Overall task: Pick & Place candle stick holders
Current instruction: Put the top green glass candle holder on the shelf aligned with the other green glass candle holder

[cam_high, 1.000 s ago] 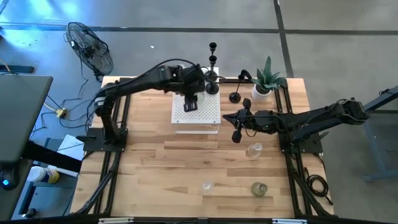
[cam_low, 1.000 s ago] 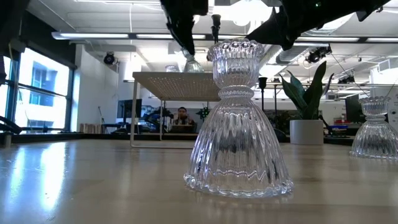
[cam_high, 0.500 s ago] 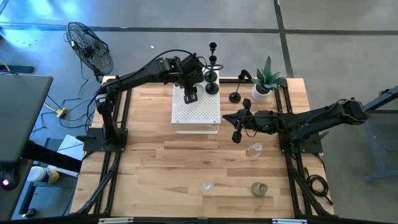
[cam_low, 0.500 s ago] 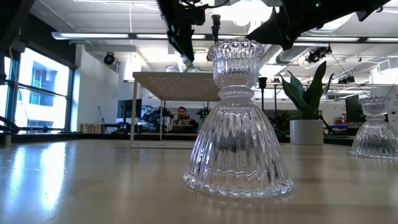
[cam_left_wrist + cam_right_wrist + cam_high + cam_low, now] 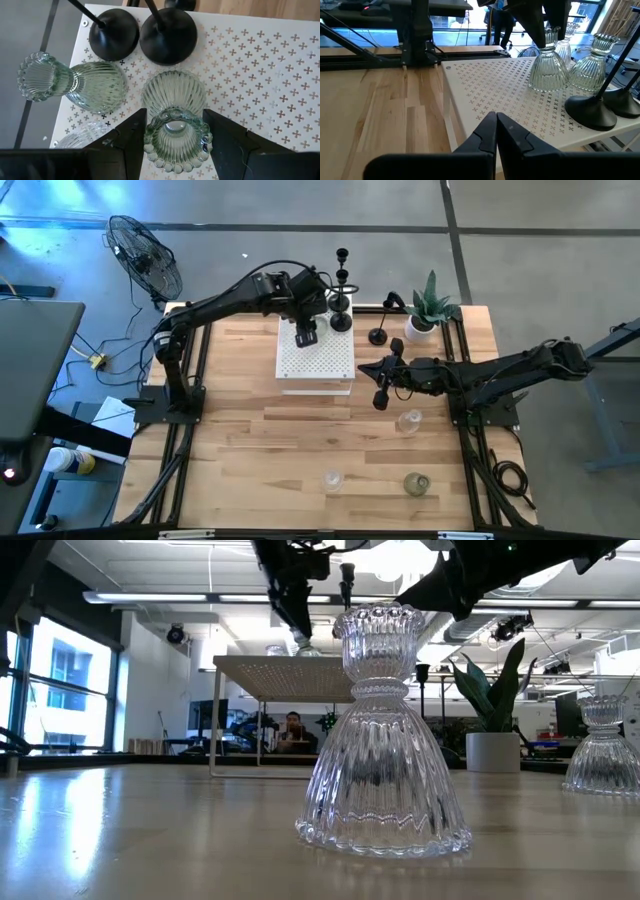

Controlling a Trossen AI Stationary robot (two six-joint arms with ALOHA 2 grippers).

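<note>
On the white box (image 5: 315,360), at its far edge, the left claw (image 5: 172,137) grips a greenish glass holder (image 5: 175,117) standing beside another green holder (image 5: 75,87) and two black holders (image 5: 167,35). The right claw (image 5: 496,131) hangs closed beside the box.

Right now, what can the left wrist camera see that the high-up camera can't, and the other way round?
Only the left wrist view shows the left claw with a finger on each side of a ribbed greenish glass holder standing on the box, and a second greenish glass holder beside it.

Only the high view shows the right claw, the green spiky plant, and clear glass holders on the wooden table.

Both show the white perforated box and two black round-based holders.
</note>
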